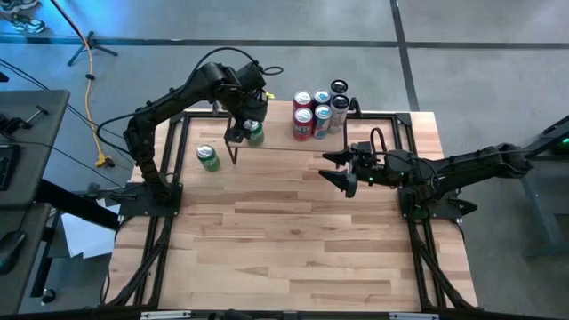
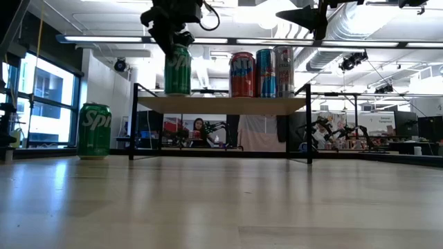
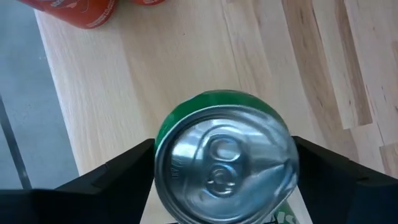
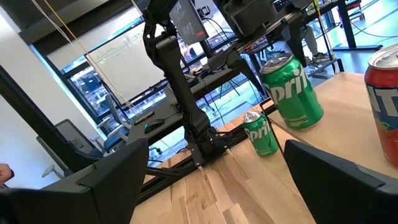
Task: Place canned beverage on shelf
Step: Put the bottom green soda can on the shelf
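The shelf (image 2: 221,104) stands at the table's far edge on thin black legs. A green can (image 3: 224,162) stands upright on its left end (image 1: 255,132), bottom on the board. My left gripper (image 3: 224,146) points down over this can, open, one finger on each side of its top part. My right gripper (image 1: 342,167) hangs open and level above the table, near the shelf's right end, holding nothing. A second green can (image 1: 208,157) stands on the tabletop left of the shelf. My left gripper comes at the green can from above, and its fingers (image 3: 124,168) stand close beside the can's upper wall (image 3: 163,134) on two opposite sides. Whether they touch the wall, I cannot tell. The can stands upright on the shelf board.
Several cans, red, blue and silver (image 2: 263,71), stand packed together on the shelf's right half (image 1: 320,111). The broad wooden tabletop (image 1: 293,240) stretches toward the near edge. Black frame rails (image 1: 160,231) run along the table's left and right sides.
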{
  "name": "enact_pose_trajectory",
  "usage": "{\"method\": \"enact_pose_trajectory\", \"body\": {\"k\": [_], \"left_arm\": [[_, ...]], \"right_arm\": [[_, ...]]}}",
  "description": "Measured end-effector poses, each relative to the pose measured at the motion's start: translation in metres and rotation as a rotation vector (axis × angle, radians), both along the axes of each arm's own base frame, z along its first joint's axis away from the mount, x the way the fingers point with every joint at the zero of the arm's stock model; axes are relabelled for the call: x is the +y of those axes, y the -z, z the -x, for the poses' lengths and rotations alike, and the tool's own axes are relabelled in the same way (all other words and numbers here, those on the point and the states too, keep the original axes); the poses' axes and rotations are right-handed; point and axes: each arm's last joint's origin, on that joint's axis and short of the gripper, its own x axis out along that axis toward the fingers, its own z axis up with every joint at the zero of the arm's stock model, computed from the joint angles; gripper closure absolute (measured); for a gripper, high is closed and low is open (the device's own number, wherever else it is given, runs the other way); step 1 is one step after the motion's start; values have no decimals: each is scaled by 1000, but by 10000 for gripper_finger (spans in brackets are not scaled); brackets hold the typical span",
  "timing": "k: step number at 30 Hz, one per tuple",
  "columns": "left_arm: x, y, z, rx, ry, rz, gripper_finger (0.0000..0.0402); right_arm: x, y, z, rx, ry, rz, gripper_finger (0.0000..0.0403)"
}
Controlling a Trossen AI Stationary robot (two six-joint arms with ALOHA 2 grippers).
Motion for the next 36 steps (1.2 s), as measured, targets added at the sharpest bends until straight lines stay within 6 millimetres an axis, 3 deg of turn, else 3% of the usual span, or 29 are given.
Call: {"method": "enact_pose_trajectory", "body": {"k": [16,36], "left_arm": [[-1,-3,2,-9,-11,-11,36],[-18,-34,13,-183,-153,-28,34]], "right_arm": [[0,0,0,0,0,1,43],[0,1,0,11,0,5,43]]}}
